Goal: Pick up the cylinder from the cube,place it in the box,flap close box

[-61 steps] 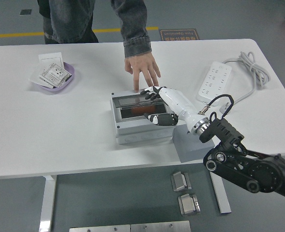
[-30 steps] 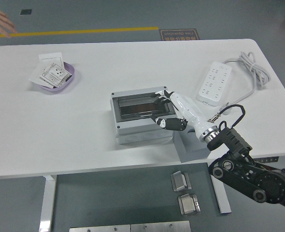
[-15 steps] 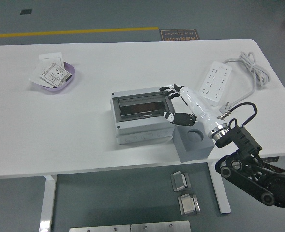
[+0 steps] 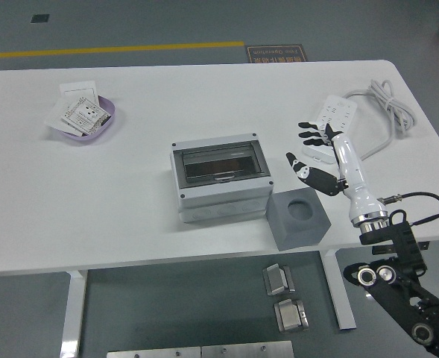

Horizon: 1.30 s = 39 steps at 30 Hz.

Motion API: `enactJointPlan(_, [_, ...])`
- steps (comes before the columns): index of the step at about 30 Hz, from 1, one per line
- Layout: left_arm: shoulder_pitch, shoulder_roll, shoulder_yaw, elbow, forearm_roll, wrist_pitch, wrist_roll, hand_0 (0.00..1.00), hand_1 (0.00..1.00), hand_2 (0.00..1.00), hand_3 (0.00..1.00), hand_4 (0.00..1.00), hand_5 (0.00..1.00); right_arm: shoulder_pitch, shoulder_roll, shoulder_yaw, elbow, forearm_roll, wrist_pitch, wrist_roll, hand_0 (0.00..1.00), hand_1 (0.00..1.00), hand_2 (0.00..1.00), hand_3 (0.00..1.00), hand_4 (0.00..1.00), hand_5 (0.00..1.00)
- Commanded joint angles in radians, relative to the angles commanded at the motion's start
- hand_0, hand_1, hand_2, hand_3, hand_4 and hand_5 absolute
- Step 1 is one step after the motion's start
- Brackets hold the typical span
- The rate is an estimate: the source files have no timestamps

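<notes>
The grey box sits mid-table with its dark see-through flap shut; something reddish shows faintly through the flap. The grey cube stands at the box's right front corner, near the table's front edge, and its round socket is empty. My right hand is white with black fingertips. It hovers to the right of the box and above the cube, fingers spread, holding nothing. My left arm is out of view.
A purple dish with paper packets sits at the far left. A white power strip with its cable lies at the far right, just behind my right hand.
The person's hand has left the table. My right hand has lifted off the box's flap and drawn back to the right, clear of the box, with its fingers spread.
</notes>
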<state>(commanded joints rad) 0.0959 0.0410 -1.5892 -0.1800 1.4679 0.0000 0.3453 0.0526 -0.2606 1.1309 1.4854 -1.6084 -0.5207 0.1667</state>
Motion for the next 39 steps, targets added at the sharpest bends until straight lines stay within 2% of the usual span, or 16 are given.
enactJointPlan(6, [-0.002,0.001,0.000,0.000,0.000,0.000,-0.002,0.636,0.637,0.522,0.610,0.664,0.316,-0.049,0.012,0.129,0.001,0.103,0.017,0.053,0.633,0.576,0.637,0.697,0.749,0.193])
enactJointPlan(11, [-0.005,0.002,0.002,0.000,-0.003,0.000,-0.005,0.636,0.637,0.522,0.610,0.664,0.316,-0.075,0.019,0.181,0.003,0.124,0.029,0.065,0.633,0.576,0.637,0.697,0.749,0.193])
enactJointPlan(12, [-0.005,0.002,0.003,0.000,-0.004,0.000,-0.005,0.636,0.637,0.522,0.610,0.664,0.317,-0.079,0.018,0.186,0.003,0.121,0.032,0.062,0.655,0.615,0.659,0.718,0.871,0.329])
enactJointPlan(17, [-0.004,0.000,0.003,0.000,-0.002,0.000,-0.005,0.636,0.637,0.522,0.610,0.664,0.317,-0.091,0.016,0.205,0.005,0.096,0.051,0.039,0.655,0.615,0.659,0.718,0.871,0.329])
enactJointPlan(18, [-0.004,0.000,0.003,0.000,-0.001,0.000,-0.005,0.636,0.636,0.522,0.610,0.663,0.319,-0.091,0.016,0.207,0.006,0.094,0.054,0.037,0.704,0.703,0.766,0.806,0.964,0.445])
enactJointPlan(23, [-0.007,0.002,0.000,0.000,0.003,0.001,-0.006,0.636,0.636,0.522,0.610,0.663,0.319,-0.088,0.019,0.209,0.006,0.116,0.058,0.051,0.704,0.703,0.766,0.806,0.964,0.445])
enactJointPlan(24, [-0.007,0.002,-0.001,0.000,0.003,0.001,-0.006,0.636,0.637,0.522,0.610,0.663,0.320,-0.086,0.023,0.209,0.006,0.127,0.057,0.060,0.800,0.825,0.903,0.953,0.995,0.476])
enactJointPlan(29, [-0.006,0.002,-0.003,0.000,0.005,0.001,-0.004,0.636,0.637,0.522,0.610,0.663,0.320,-0.079,0.041,0.211,0.004,0.193,0.054,0.107,0.800,0.825,0.903,0.953,0.995,0.476])
enactJointPlan(30, [-0.006,0.002,-0.003,0.000,0.006,0.001,-0.004,0.638,0.637,0.522,0.610,0.664,0.320,-0.078,0.043,0.211,0.004,0.208,0.055,0.116,0.989,0.998,0.998,0.998,0.998,0.533])
enactJointPlan(39, [-0.011,0.005,-0.003,0.000,0.009,0.000,-0.002,0.636,0.637,0.522,0.610,0.664,0.321,-0.069,0.052,0.185,0.002,0.363,0.090,0.188,0.991,0.998,0.998,0.998,0.998,0.545])
